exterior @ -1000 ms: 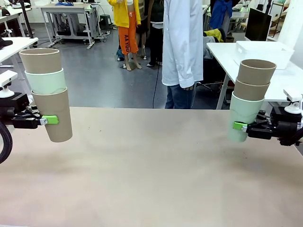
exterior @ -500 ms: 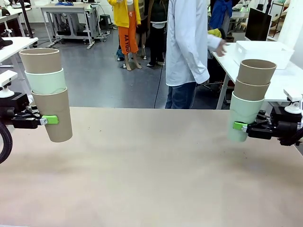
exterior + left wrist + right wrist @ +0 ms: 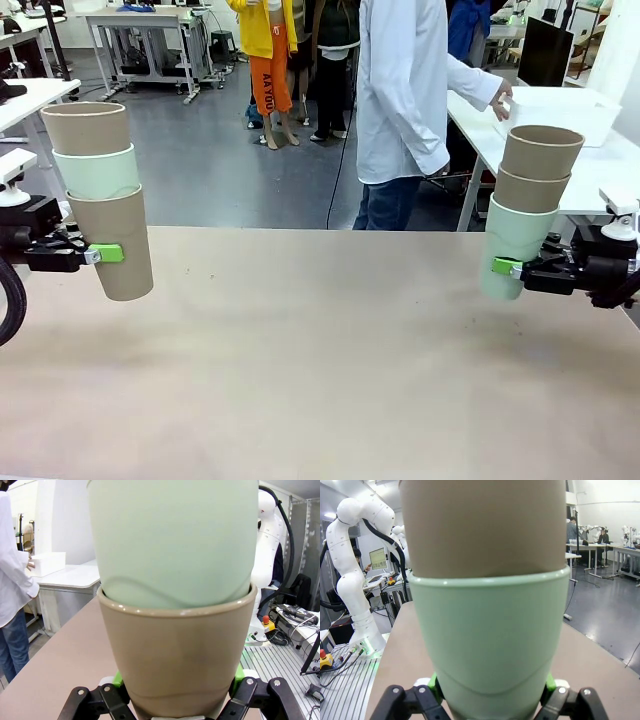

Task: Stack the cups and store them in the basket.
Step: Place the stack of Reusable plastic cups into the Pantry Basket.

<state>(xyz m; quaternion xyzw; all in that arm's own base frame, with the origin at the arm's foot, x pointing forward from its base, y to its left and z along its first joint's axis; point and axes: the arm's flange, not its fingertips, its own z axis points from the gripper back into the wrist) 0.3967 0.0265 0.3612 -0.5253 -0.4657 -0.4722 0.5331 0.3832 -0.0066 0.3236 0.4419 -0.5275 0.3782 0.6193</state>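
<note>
Cups are up in the air in two stacks of three. From the front, the left stack (image 3: 100, 200) reads brown at the bottom, mint in the middle and brown on top, with the left gripper (image 3: 108, 255) clamped on that lowest brown one, well clear of the desk (image 3: 320, 380). Over on the other side the right stack (image 3: 530, 200) goes mint, brown, brown (its top leaning a touch to the right), and the right gripper (image 3: 506, 268) has its jaws clenched on the mint base, also off the desk. Behind, the basket (image 3: 560, 112) sits on a white side table (image 3: 595, 165) at the far right, and a person (image 3: 405, 100) in a white coat has a hand (image 3: 503, 103) at its left end. Left wrist view now: green pads (image 3: 118, 679) press on either side of the brown cup, with the mint one nested deep inside it; the basket is small at far left with the person's hand at it. Right wrist view: same picture in reversed colours, green pads hugging the mint cup, a brown one seated in its mouth, the desk running away beneath.
</note>
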